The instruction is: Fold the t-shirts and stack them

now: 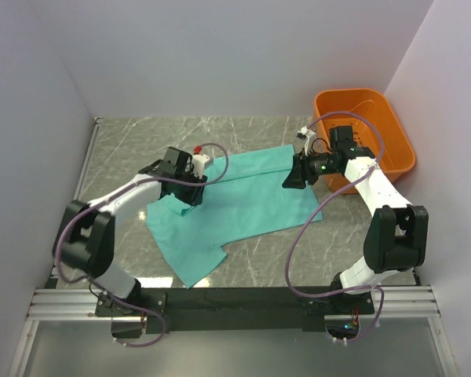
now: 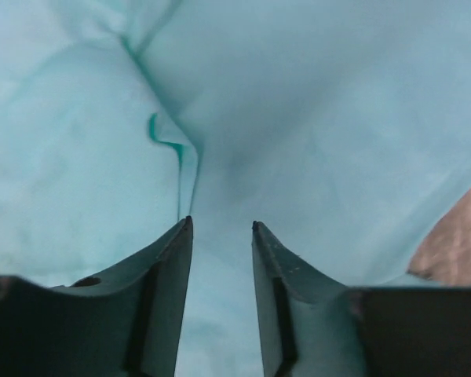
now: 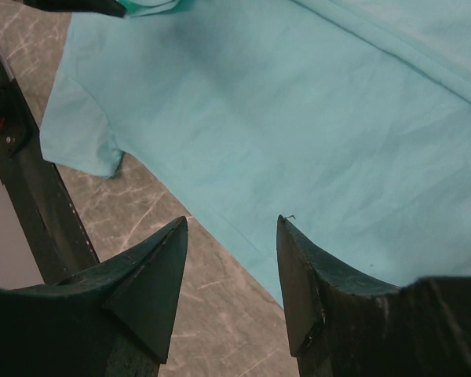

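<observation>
Your left claw (image 2: 221, 226) is open: fingers parted, nothing pinched between them. It hangs low over the t-shirt (image 1: 251, 196), just beside a small raised crease in the cloth. Your right claw (image 3: 231, 221) is open too and empty, with its tips above the shirt's edge where the cloth meets the marble table (image 1: 133, 137). The t-shirt lies spread mostly flat on the table between the two arms. One sleeve points toward the arm bases, and the cloth is rumpled and partly folded over by the left claw. The orange basket (image 1: 396, 149) sits in the far right corner behind the right arm, near the shirt's right edge. Can't tell if basket and shirt touch.
</observation>
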`<state>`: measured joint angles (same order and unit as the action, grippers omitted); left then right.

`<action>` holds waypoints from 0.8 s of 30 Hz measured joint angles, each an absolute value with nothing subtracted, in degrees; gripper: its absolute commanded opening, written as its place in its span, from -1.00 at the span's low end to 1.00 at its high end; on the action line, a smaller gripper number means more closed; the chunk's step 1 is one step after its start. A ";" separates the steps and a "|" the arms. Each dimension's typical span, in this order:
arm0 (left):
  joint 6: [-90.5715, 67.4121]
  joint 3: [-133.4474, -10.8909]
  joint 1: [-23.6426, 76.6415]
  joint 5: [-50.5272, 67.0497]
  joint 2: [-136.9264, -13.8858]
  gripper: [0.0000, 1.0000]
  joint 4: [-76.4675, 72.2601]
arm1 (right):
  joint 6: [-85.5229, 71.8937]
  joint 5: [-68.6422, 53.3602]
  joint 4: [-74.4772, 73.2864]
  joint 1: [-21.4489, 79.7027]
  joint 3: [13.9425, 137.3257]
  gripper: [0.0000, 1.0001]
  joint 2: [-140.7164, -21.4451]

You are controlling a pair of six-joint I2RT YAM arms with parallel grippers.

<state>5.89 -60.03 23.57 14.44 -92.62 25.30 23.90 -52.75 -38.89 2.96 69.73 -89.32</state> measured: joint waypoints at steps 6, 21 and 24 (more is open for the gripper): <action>-6.94 -53.54 19.62 10.90 -77.56 0.13 16.69 | 24.16 -50.57 -38.94 4.12 69.89 0.12 -90.08; -34.79 -31.73 9.80 6.48 -58.63 0.20 5.82 | 12.73 -35.59 -33.74 33.39 85.76 0.17 -103.02; -36.82 -30.24 9.56 5.06 -52.86 0.20 5.50 | 5.10 -32.16 -30.41 36.69 92.29 0.20 -109.03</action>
